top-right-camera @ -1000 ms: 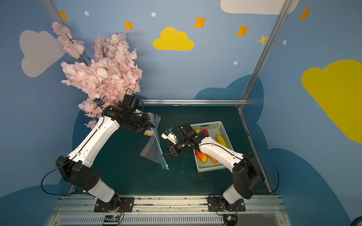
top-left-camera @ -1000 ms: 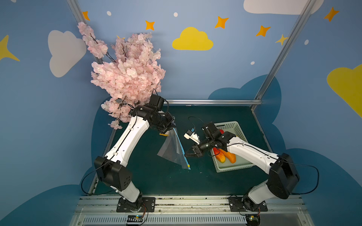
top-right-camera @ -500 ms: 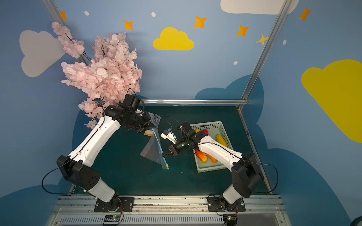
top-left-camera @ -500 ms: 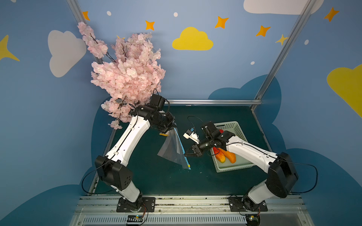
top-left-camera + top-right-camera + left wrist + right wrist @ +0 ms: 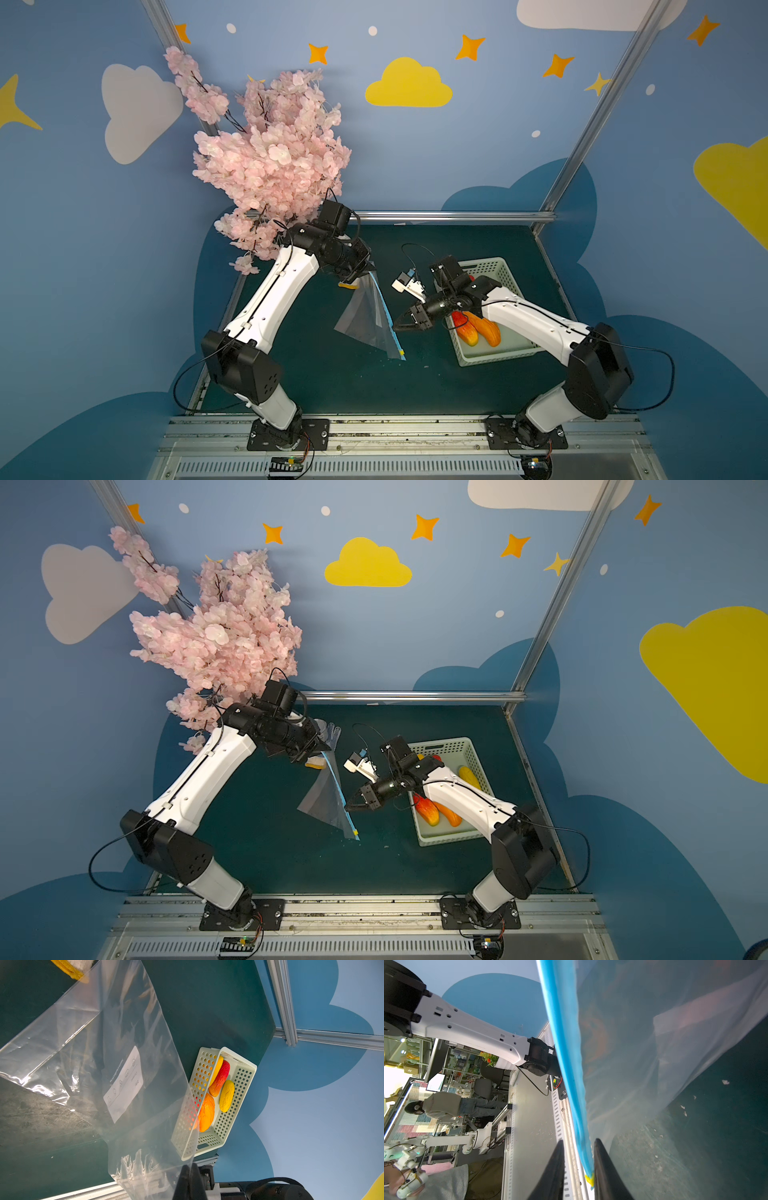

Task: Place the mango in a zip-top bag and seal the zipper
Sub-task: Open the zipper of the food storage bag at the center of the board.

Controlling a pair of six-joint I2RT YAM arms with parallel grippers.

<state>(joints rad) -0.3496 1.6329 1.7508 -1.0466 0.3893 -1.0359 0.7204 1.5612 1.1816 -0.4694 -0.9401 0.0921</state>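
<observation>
wrist view alone shows right pincer [image 5: 579, 1141] parted astride zipper [image 5: 569, 1064]; left pincer [image 5: 364, 272] clamps bag [image 5: 365, 320].

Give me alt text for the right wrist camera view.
The right gripper stands open astride the light blue zipper, near its yellow end. The clear zip-top bag hangs beyond over the dark green table, with the left arm behind.

the left gripper [image 5: 364, 273] is pinching the zip-top bag [image 5: 360, 321] by its top corner, dangling it over the tabletop's [image 5: 332, 382] middle; the right gripper [image 5: 397, 328] is meeting the zipper [image 5: 386, 309].
</observation>
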